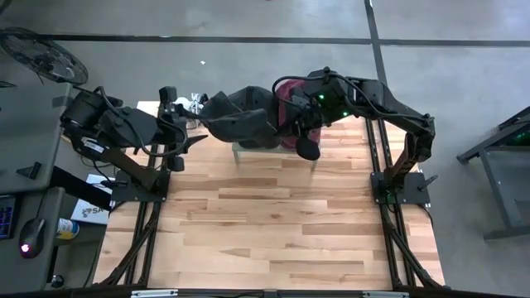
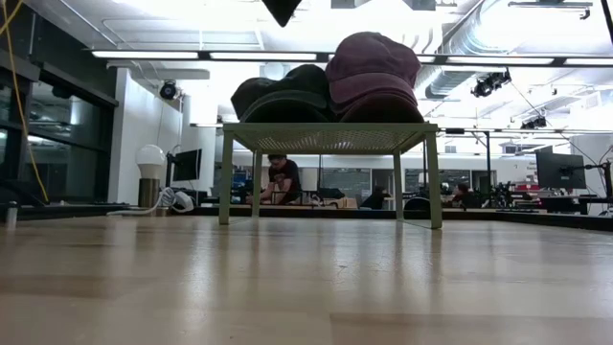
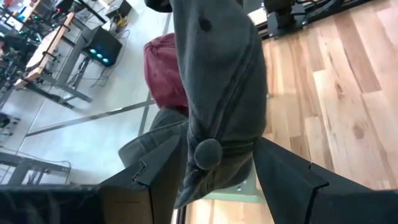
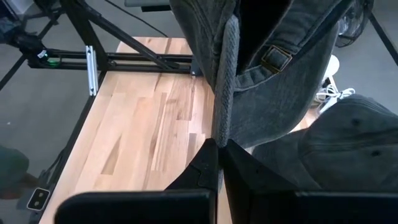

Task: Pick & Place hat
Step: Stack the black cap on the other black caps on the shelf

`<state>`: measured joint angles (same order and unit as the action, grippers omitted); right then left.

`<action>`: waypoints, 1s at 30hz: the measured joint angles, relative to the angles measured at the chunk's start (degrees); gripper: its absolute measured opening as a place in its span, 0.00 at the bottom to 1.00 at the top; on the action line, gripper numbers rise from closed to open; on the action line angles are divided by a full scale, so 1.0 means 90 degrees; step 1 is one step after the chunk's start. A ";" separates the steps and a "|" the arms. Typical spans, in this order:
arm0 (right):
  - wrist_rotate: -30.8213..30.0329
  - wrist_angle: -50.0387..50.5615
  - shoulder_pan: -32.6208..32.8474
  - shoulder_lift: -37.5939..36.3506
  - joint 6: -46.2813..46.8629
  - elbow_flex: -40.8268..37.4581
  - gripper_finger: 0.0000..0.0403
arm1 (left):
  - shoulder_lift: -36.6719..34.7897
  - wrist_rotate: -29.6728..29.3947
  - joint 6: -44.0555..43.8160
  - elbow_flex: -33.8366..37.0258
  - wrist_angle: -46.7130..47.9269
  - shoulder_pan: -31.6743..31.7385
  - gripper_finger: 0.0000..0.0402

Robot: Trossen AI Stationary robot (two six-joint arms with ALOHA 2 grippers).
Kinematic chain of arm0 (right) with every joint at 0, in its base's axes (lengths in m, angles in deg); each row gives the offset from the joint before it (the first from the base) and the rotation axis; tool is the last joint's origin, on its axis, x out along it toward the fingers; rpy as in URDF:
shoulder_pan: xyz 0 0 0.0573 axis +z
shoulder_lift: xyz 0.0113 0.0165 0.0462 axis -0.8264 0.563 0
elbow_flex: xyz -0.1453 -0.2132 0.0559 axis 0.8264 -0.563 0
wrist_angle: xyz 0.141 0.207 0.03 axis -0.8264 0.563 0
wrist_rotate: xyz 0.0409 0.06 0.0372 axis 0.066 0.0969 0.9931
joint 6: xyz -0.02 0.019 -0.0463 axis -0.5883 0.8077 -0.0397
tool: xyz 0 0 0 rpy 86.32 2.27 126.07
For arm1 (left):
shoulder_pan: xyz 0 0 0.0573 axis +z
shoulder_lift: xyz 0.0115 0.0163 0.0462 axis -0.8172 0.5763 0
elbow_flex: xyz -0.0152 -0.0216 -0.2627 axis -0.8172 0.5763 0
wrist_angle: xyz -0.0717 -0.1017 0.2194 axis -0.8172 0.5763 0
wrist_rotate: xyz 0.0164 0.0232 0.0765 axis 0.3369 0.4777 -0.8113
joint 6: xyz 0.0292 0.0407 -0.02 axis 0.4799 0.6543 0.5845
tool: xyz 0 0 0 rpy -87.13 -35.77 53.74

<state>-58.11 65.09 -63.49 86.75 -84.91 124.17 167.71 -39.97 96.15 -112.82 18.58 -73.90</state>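
Observation:
A dark grey hat [image 1: 238, 117] hangs in the air between my two grippers, above a small green stand [image 2: 330, 137] at the table's far side. My left gripper [image 3: 214, 171] has the hat's crown with its top button [image 3: 207, 153] between its fingers. My right gripper [image 4: 219, 149] is shut on the hat's rim beside the buckled strap [image 4: 276, 58]. On the stand rest another dark hat [image 2: 285, 96] and a maroon hat [image 2: 375, 69]. Only the held hat's lowest tip [image 2: 281, 9] shows in the low view. My left gripper has the hat's crown, around the button, between its two fingers [image 3: 281, 169]; they are part open and not closed on it. It comes from the table's left, slanting down. The hat is clear of the stand. My right gripper pinches the hat's stitched rim edge [image 4: 222, 121] next to the strap opening between its two shut fingers. It comes from the table's right, slanting down. The cloth runs slack away from the fingers.
The stand [image 1: 248, 149] sits at the far middle of the wooden table [image 1: 265, 232]. A white lamp and cables [image 2: 158, 187] lie at the far left corner. People sit at desks in the room beyond the table.

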 joint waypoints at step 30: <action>0.0030 0.0077 0.0088 0.0000 -0.0160 0.0000 0.00 | 0.0337 -0.0194 -0.0645 0.0029 0.0163 -0.0005 0.10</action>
<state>-57.84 65.78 -62.69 86.75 -86.35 124.17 170.74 -41.72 90.35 -112.56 20.05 -73.94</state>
